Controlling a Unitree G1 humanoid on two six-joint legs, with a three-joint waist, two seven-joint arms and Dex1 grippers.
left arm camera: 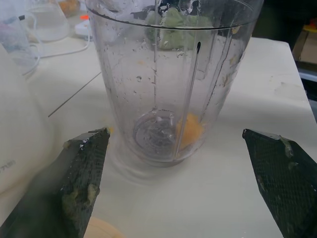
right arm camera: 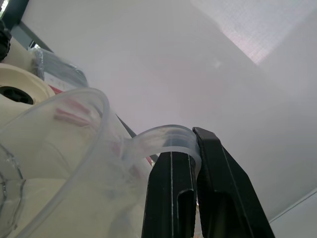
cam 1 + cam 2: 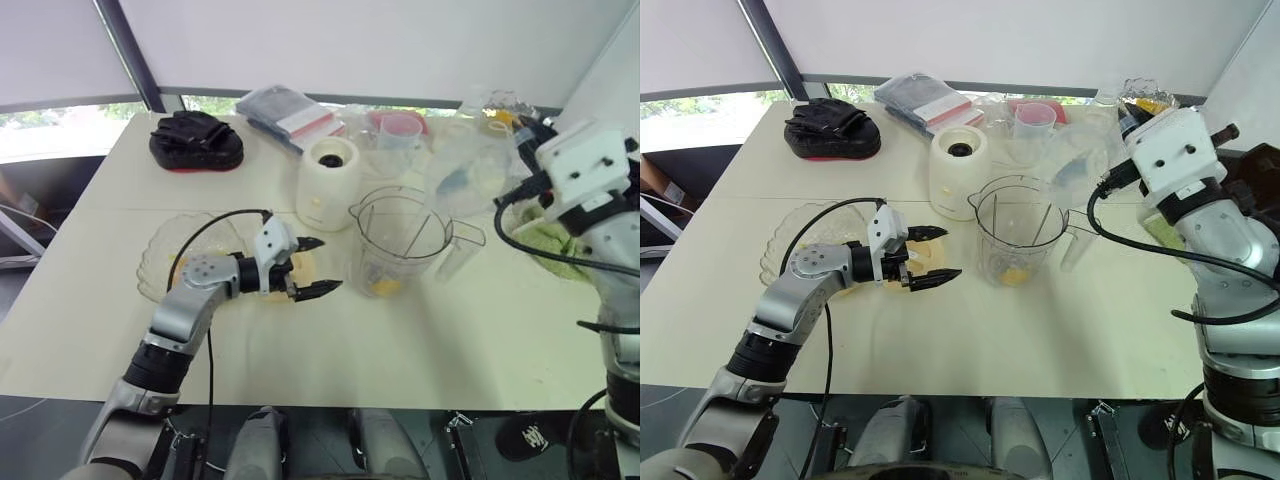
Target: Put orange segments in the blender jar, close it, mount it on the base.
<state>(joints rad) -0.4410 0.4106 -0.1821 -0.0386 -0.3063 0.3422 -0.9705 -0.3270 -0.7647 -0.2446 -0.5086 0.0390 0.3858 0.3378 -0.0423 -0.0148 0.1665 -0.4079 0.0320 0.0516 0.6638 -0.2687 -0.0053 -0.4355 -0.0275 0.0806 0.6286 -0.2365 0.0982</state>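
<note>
Large clear plastic blender jar (image 1: 171, 82): rim and handle cut off by the left wrist view's top edge. Small orange-yellow fruit segment (image 1: 189, 131) inside is blurred behind the wet ribbed wall, count unclear. Squat cream-white blender base (image 1: 20, 129) cropped at the edge. Pale-yellow round lid (image 3: 296, 268) mostly hidden behind the left gripper (image 3: 312, 266).
</note>
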